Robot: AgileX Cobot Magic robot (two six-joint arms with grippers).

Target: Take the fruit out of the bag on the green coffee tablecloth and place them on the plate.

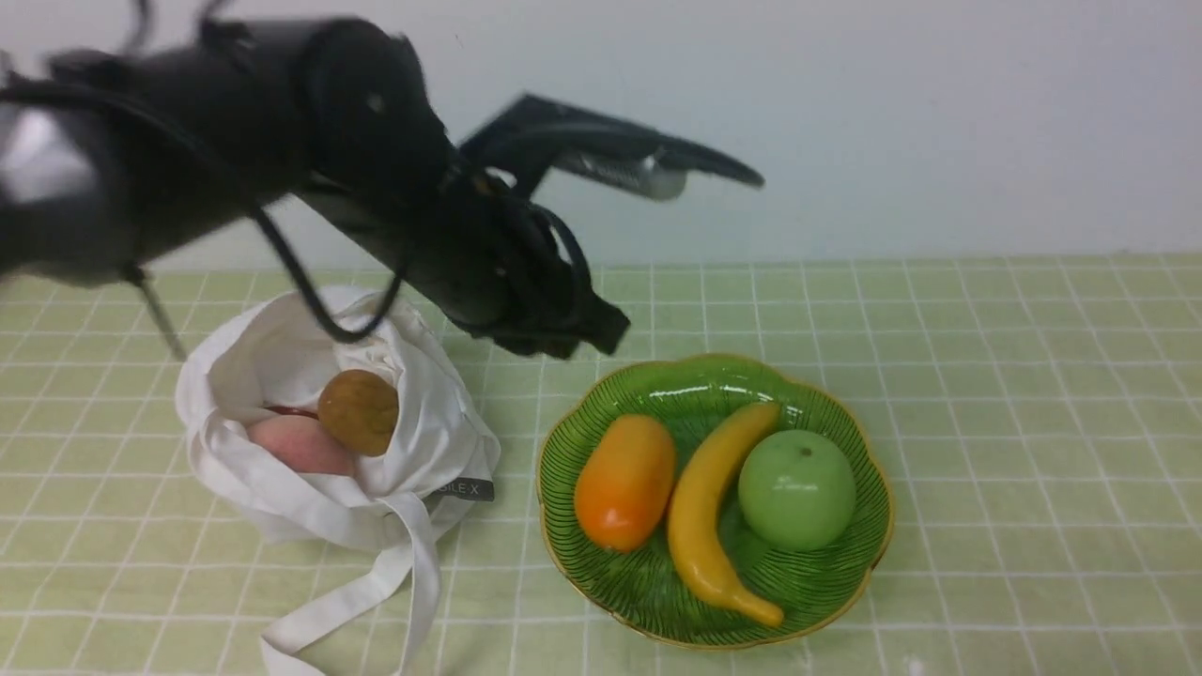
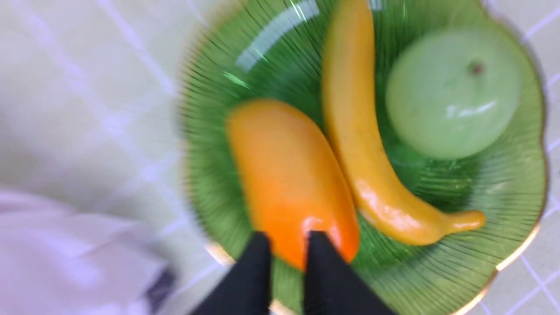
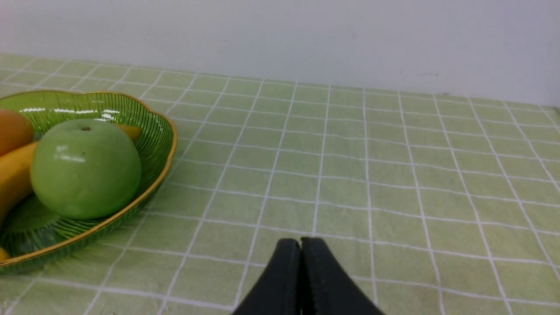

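Note:
The white bag (image 1: 282, 357) lies open on the green tablecloth (image 1: 1014, 422) at the left. A brown kiwi (image 1: 358, 411) and a pink peach (image 1: 299, 444) sit in its mouth. The orange-yellow mango (image 1: 624, 482) lies on the green plate (image 1: 657, 601), on its left side. My left gripper (image 1: 723, 178) is raised above the plate's far edge and holds nothing. In the left wrist view its fingertips (image 2: 286, 240) stand a little apart over the mango (image 2: 284, 175). My right gripper (image 3: 301, 241) is shut and empty, low over bare cloth to the right of the plate (image 3: 148, 127).
A yellow banana (image 1: 704, 507) and a green apple (image 1: 796, 488) also lie on the plate. The bag's strap (image 1: 376, 582) trails toward the front edge. A pale wall stands behind the table. The left arm spans the space above the bag.

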